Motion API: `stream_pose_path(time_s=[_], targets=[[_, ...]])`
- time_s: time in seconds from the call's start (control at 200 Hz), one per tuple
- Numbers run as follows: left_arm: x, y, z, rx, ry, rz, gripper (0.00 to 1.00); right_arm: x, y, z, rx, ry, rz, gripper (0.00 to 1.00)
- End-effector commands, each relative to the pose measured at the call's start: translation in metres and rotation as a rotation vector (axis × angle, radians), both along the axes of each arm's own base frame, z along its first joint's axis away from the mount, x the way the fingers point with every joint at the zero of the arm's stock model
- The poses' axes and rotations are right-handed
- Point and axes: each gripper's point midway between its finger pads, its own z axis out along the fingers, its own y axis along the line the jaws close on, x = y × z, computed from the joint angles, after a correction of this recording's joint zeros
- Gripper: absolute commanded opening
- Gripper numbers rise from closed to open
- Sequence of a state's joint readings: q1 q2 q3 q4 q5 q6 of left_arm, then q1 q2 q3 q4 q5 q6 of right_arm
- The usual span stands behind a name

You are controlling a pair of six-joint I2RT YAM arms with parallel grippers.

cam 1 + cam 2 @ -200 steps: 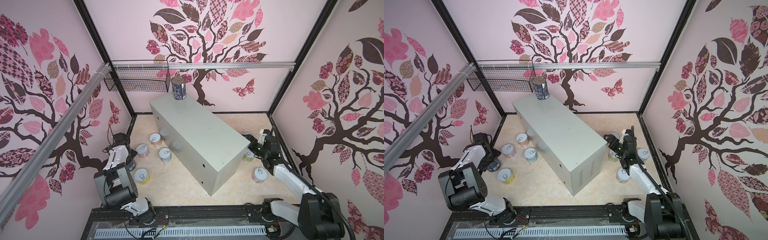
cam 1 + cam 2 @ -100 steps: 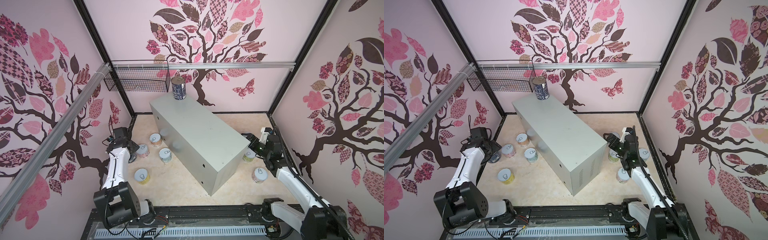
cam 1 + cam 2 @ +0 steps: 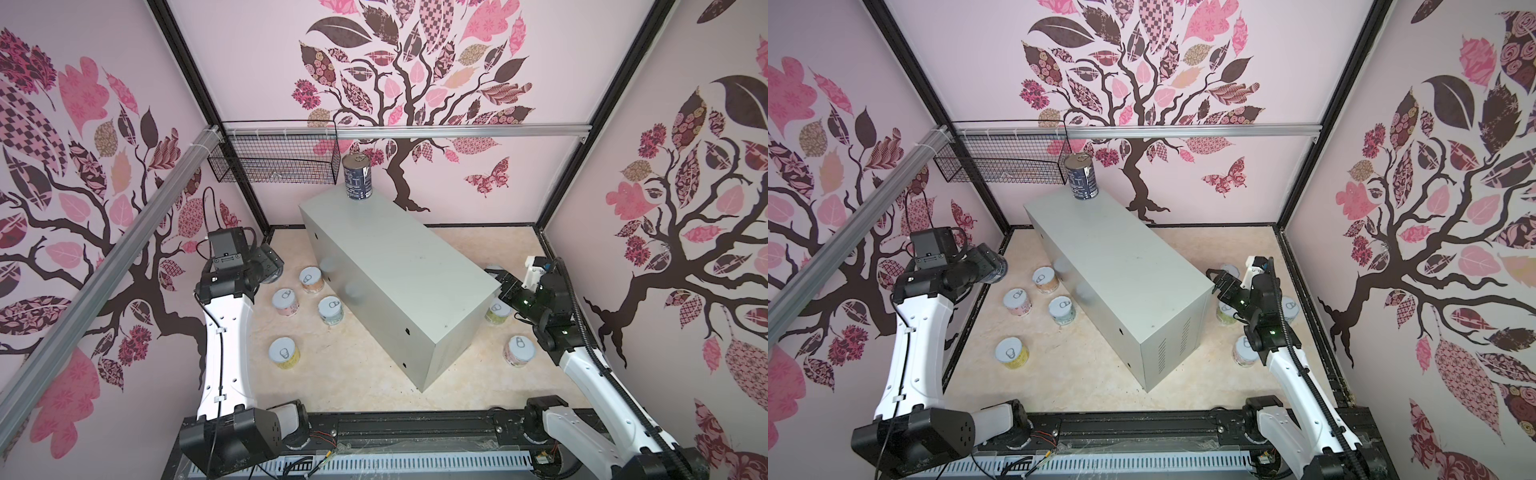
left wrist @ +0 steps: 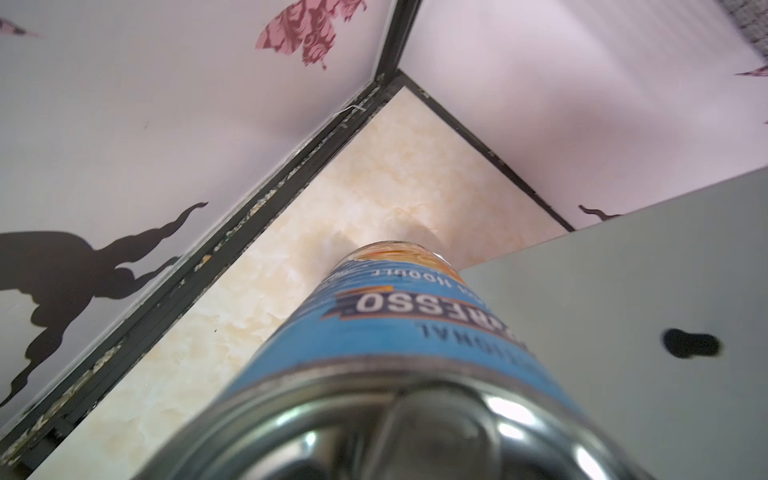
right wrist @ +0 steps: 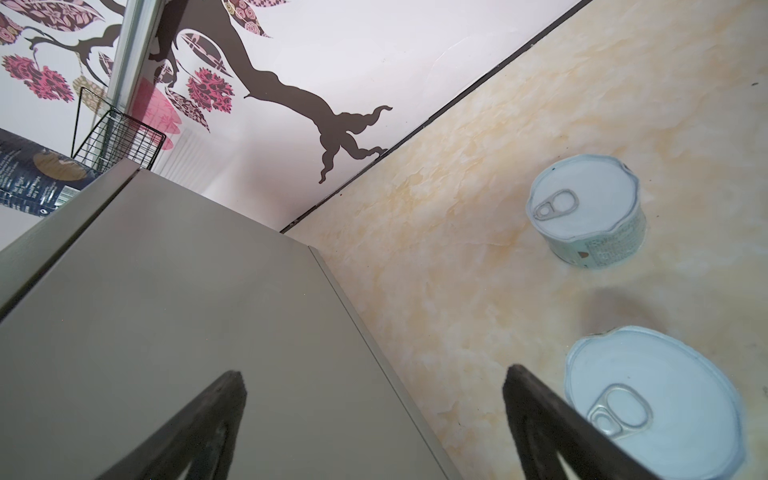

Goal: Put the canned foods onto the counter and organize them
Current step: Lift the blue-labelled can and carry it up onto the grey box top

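Well, my left gripper (image 3: 269,269) is clamped around a tall blue can (image 4: 395,332). The can lies out along my wrist, its silver end filling the wrist view, beside the far end of the long left side of the counter (image 3: 395,266). I judge it must clear the top edge before I can set it down. The other tall can (image 3: 358,176) stands upright at the counter's far corner, so the tall ones probably belong together at that end. My right gripper (image 5: 374,386) is empty, its jaws spread wide beside the counter's right corner, next to a short can (image 5: 652,411) on the floor (image 3: 365,386). Four more short cans (image 3: 331,309) stand on the floor along the counter's left side.
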State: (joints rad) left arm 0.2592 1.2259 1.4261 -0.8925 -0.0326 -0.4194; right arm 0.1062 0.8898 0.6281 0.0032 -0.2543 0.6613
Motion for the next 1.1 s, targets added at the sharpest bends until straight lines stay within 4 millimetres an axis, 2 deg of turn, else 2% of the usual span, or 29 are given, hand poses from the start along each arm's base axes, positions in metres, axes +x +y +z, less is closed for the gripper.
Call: stream_pose_path(time_s=[0.0,0.35,0.415,0.435,0.57,0.745,0.945,1.095], targets=[[0.007,-0.012,0.085,0.075,-0.227,-0.074,0.61,-0.006,0.001,0.01,-0.046,-0.007,-0.006,1.0],[0.004,-0.064,0.165,0.219,-0.332,-0.262,0.6,-0.018,-0.003,0.029,-0.076,-0.012,-0.02,1.0],[0.004,-0.072,0.174,0.234,-0.34,-0.299,0.59,-0.02,-0.005,0.035,-0.09,-0.014,-0.023,1.0],[0.001,-0.075,0.187,0.246,-0.368,-0.307,0.59,-0.02,-0.005,0.036,-0.094,-0.013,-0.024,1.0],[0.0,-0.094,0.209,0.294,-0.406,-0.361,0.59,-0.025,-0.009,0.043,-0.124,-0.009,-0.032,1.0],[0.013,-0.128,0.215,0.295,-0.405,-0.493,0.59,-0.031,-0.014,0.049,-0.157,-0.01,-0.048,1.0],[0.032,-0.163,0.198,0.287,-0.336,-0.616,0.58,-0.034,-0.018,0.052,-0.189,-0.007,-0.056,1.0],[0.039,-0.19,0.191,0.305,-0.305,-0.69,0.58,-0.034,-0.019,0.047,-0.205,0.004,-0.053,1.0]])
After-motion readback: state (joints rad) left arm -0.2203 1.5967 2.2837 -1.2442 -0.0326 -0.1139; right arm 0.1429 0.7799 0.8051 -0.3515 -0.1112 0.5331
